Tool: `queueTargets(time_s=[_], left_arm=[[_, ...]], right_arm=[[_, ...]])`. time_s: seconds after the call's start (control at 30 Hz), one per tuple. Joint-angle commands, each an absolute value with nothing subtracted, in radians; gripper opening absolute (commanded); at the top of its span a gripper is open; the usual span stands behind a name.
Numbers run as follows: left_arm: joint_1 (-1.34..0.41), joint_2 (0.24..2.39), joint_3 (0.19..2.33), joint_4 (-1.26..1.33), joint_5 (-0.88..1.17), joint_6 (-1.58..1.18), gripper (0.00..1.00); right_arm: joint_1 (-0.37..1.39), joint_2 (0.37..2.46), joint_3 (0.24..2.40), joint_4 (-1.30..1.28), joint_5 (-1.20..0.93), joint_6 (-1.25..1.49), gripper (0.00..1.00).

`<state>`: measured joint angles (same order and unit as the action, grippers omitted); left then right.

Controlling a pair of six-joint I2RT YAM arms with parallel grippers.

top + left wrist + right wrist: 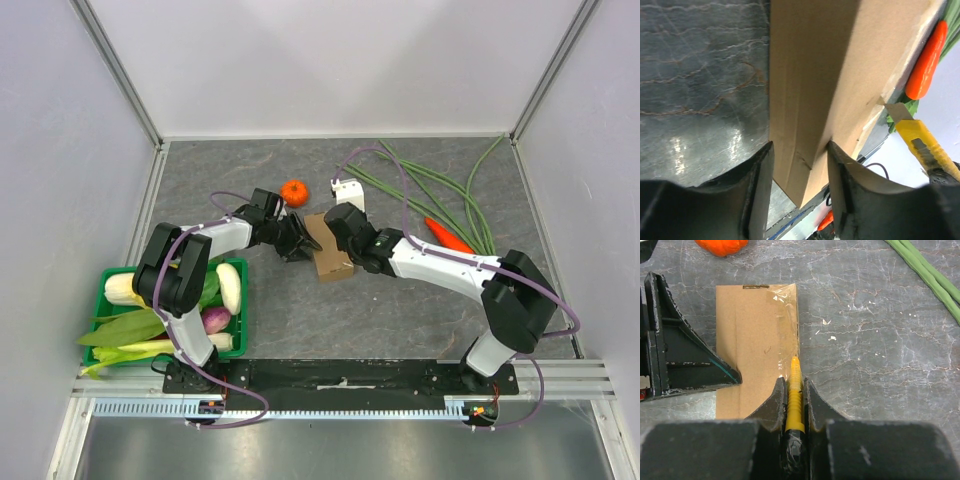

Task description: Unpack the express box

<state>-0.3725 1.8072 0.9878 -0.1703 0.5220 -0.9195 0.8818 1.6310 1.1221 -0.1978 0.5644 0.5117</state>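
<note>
The express box [330, 252] lay in the middle of the grey table [400, 325], its taped edge met by a yellow utility knife [795, 371] clamped in the right pincer [794, 384], while the left pincer [800, 150] straddled its edge, whether gripping or slack I could not tell.

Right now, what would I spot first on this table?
A yellow knife, pinched in the right hand, points at the taped edge of the brown express box mid-table. The left hand straddles the box from the other side, and a bright pumpkin sits just beyond it.
</note>
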Motion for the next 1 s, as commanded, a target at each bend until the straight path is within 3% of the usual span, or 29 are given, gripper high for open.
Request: queueTargets(time_s=[0.0, 0.17, 0.97], left_arm=[[-0.374, 1.85, 0.946, -0.189, 0.403, -0.873, 0.55], [-0.374, 1.853, 0.959, -0.14, 0.439, -0.856, 0.61], [-0.374, 1.815, 0.954, 0.126, 0.572, -0.827, 0.67]], right_arm=[[0.879, 1.655, 1.088, -0.222, 0.511, 0.495, 0.0], [0.881, 1.644, 1.104, -0.222, 0.482, 0.495, 0.0], [0.882, 1.632, 1.154, -0.259, 0.422, 0.526, 0.0]])
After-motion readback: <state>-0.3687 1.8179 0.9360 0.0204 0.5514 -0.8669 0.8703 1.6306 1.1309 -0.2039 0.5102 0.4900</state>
